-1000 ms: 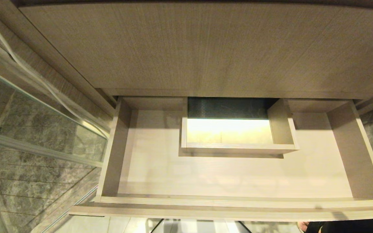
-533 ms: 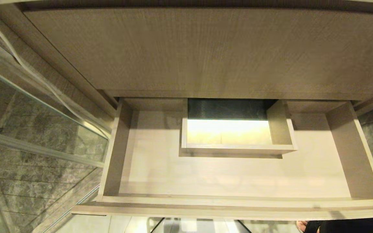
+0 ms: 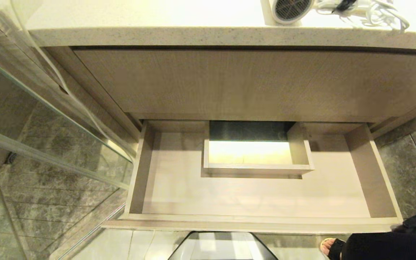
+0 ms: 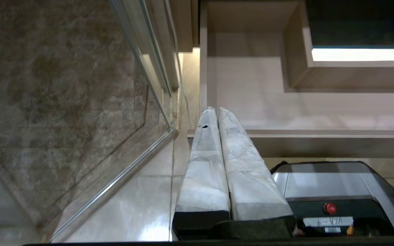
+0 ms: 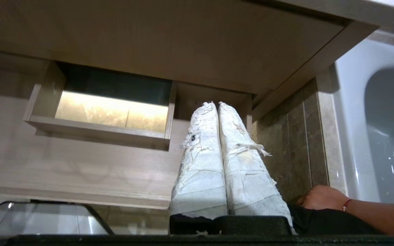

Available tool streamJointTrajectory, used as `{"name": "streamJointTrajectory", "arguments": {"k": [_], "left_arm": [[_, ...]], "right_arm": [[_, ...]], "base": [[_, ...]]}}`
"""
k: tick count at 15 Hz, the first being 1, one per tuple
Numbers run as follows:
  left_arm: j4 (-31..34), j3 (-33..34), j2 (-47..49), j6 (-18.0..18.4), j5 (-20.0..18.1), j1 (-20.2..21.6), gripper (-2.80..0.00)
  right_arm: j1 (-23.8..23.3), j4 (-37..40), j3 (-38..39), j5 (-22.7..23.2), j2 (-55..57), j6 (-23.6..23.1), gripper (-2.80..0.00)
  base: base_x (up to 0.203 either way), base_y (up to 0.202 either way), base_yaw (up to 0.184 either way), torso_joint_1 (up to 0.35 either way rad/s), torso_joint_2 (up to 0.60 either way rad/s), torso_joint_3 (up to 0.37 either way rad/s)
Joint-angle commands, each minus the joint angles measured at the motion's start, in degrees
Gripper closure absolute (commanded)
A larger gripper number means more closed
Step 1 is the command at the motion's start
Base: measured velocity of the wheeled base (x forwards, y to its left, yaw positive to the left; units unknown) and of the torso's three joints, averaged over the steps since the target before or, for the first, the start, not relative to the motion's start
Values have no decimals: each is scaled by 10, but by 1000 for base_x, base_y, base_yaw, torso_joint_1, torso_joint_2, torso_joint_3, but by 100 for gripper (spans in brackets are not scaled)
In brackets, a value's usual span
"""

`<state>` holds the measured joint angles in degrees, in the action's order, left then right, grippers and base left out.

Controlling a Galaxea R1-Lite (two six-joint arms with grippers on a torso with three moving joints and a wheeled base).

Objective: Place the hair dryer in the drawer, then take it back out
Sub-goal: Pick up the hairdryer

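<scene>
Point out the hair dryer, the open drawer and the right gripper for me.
hair dryer [image 3: 290,10]: head view, on its dark grille end.
drawer [image 3: 251,218]: head view, on its front wall.
right gripper [image 5: 217,105]: right wrist view, between the shut fingertips.

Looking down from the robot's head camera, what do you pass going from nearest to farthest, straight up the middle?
Robot's base → open drawer → boxed cut-out → closed vanity front → countertop → hair dryer.
</scene>
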<state>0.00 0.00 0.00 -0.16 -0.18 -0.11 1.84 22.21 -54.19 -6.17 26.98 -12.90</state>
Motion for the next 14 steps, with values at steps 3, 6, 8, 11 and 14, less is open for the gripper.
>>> {"name": "streamJointTrajectory", "arguments": {"k": [3,6,8,11,14], "left_arm": [[-1,0,0,0,0,0,0],[-1,0,0,0,0,0,0],[-1,0,0,-1,0,0,0],[-1,0,0,-1,0,0,0],[-2,0,0,0,0,0,0]], "right_arm": [[0,-1,0,0,0,-2,0],[0,-1,0,0,0,-2,0],[0,-1,-1,0,1,-2,0],[0,-1,-1,0,1,-2,0],[0,-1,-1,0,1,-4,0]], "base": [[0,0,0,503,-508,-234],[0,0,0,341,-562,-236],[0,0,0,325,-576,-255],[0,0,0,335,-605,-271],[0,0,0,282,-513,-223]]}}
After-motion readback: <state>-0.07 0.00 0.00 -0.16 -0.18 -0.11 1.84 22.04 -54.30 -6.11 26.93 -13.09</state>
